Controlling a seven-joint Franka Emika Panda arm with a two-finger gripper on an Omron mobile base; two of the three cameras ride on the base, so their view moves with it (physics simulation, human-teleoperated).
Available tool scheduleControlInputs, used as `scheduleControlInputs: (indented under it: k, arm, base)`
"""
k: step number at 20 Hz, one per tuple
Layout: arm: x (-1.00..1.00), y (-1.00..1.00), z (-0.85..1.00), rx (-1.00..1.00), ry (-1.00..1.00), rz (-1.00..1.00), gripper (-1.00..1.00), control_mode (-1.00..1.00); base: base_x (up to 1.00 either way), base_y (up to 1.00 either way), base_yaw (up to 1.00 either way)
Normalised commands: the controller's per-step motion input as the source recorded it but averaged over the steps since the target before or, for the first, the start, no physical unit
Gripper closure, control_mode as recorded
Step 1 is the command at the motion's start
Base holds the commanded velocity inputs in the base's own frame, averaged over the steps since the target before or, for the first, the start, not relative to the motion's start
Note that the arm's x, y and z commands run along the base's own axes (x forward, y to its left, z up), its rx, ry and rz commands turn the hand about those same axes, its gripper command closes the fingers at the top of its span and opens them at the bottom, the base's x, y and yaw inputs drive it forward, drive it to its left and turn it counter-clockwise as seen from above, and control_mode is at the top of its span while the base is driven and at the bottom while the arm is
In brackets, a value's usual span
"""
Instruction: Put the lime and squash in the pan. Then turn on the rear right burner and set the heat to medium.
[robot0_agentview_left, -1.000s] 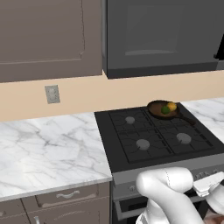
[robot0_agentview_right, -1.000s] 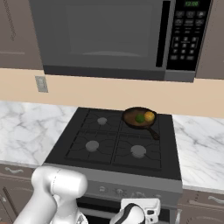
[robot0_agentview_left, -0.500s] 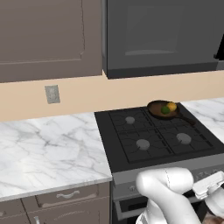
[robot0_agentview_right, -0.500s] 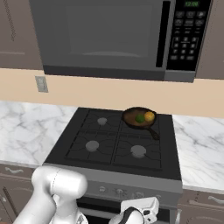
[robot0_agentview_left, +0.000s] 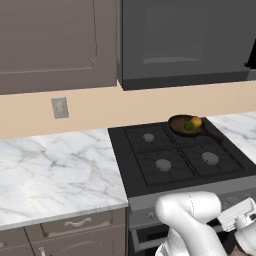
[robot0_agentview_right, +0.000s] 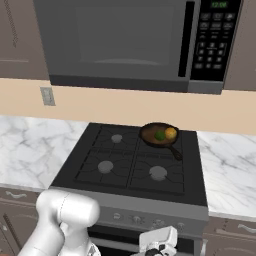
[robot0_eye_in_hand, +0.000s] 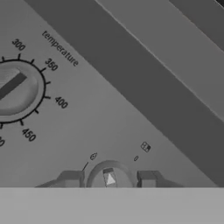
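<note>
Tech A: Since the earlier frames, nothing on the stove has shifted; the white hand low at the front panel has crept slightly. Left base view first: the pan sits on the rear right burner, with the lime and squash inside it, touching each other. Step one reads as complete.

Tech B: Confirmed. Right base view?

Tech A: Same layout: pan on the rear right grate, lime beside squash. The hand is down at the knob row on the front of the stove.

Tech B: And the hand view?

Tech A: The gripper is squarely over a small burner knob. Its fingers bracket the knob from both sides, still open with a gap on each side, so I judge it not yet gripped. A larger temperature dial lies off to one side, apart from the gripper.

Tech B: Step in hand?

Tech A: Burner control. Next move calls for a grip, then a wrist rotation of the knob, stopped at the medium mark. Whether this knob serves the rear right burner cannot be told from the panel markings.
</note>
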Motion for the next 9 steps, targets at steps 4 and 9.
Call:
scheduleControlInputs:
  k: [4, 9]
  arm:
    - [0.0, 0.0, -0.13, -0.24, -0.05, -0.34, 1.0, -1.0]
    - [0.06, 0.0, 0.0, -0.22, 0.0, -0.38, 1.0, -1.0]
  base:
    - [0.0, 0.0, 0.0]
    - [0.0, 0.0, 0.0]
